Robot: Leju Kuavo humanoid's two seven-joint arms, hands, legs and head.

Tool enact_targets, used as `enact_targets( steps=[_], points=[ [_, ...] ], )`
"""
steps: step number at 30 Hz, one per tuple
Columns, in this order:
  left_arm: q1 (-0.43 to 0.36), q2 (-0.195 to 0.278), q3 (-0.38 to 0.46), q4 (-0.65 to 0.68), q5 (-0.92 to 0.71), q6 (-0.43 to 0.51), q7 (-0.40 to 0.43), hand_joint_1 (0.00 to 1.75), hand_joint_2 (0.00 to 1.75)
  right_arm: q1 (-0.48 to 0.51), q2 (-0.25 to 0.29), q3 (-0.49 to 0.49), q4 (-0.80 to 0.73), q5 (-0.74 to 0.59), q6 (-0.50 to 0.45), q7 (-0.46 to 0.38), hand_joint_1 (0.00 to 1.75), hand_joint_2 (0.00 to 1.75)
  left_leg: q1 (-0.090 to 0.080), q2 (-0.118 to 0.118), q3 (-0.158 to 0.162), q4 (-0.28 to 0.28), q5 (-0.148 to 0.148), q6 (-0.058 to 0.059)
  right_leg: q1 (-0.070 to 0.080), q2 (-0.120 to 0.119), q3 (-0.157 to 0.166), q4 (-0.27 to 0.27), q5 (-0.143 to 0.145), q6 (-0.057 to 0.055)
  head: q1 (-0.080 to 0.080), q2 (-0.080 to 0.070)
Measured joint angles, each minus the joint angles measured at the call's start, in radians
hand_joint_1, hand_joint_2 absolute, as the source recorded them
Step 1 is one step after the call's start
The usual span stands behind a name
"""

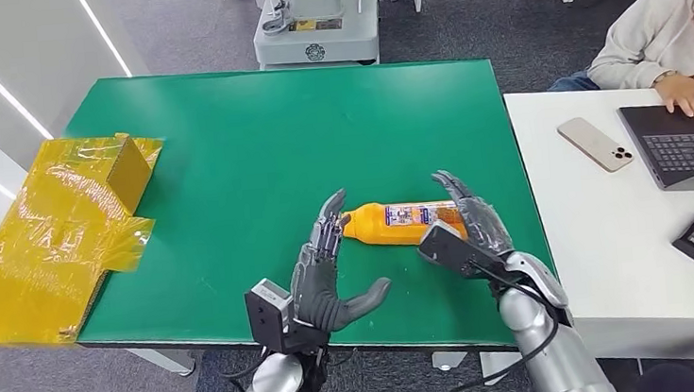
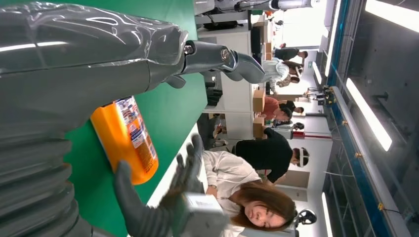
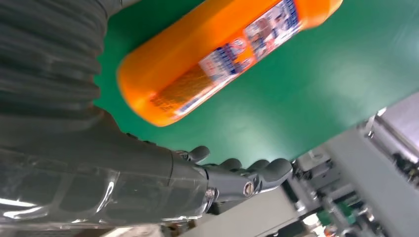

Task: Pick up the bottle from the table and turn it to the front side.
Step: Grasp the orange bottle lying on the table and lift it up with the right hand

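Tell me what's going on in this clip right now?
A humanoid robot is reaching for an orange bottle lying on its side on the green table. Its left hand and right hand flank the bottle, fingers spread, neither gripping it; whether the right hand touches it is unclear. The bottle has not been lifted. A person works at a laptop nearby.

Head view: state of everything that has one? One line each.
bottle: lying on its side on the green table, not lifted
left hand: open, beside the bottle's neck end
right hand: open, at the bottle's base end
laptop: open
phone: face down
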Motion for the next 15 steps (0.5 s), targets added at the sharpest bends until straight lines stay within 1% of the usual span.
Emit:
enact_targets(
  steps=[2, 6, 10, 15],
  points=[
    [-0.013, 0.000, -0.003, 0.017, 0.001, -0.001, -0.001, 0.00, 1.75, -0.049, 0.000, 0.035, 0.073, 0.017, 0.016, 0.010, 0.00, 1.75, 0.000, -0.001, 0.000, 0.000, 0.000, 0.000, 0.000, 0.000, 0.000, 0.000, 0.000, 0.000, 0.000, 0.000],
    [-0.035, 0.000, -0.007, 0.045, 0.006, -0.002, -0.002, 0.00, 1.75, -0.116, -0.001, 0.093, 0.182, 0.056, 0.056, 0.044, 0.00, 1.75, 0.000, -0.001, -0.001, 0.000, 0.000, 0.000, 0.000, 0.000, 0.000, 0.000, 0.000, 0.000, 0.000, 0.000],
    [-0.065, 0.000, -0.013, 0.077, 0.026, -0.002, 0.004, 0.00, 1.75, -0.201, -0.005, 0.164, 0.291, 0.095, 0.119, 0.089, 0.00, 1.75, 0.000, 0.000, -0.001, 0.000, 0.000, 0.000, 0.000, 0.000, 0.000, 0.000, 0.000, 0.000, 0.000, 0.000],
    [-0.086, 0.000, -0.013, 0.106, 0.044, 0.008, 0.006, 0.00, 1.75, -0.295, -0.015, 0.233, 0.390, 0.115, 0.193, 0.122, 0.00, 1.75, 0.000, 0.000, 0.000, 0.000, 0.000, 0.000, 0.000, 0.000, 0.000, 0.000, 0.000, 0.000, 0.000, 0.000]
  ],
)
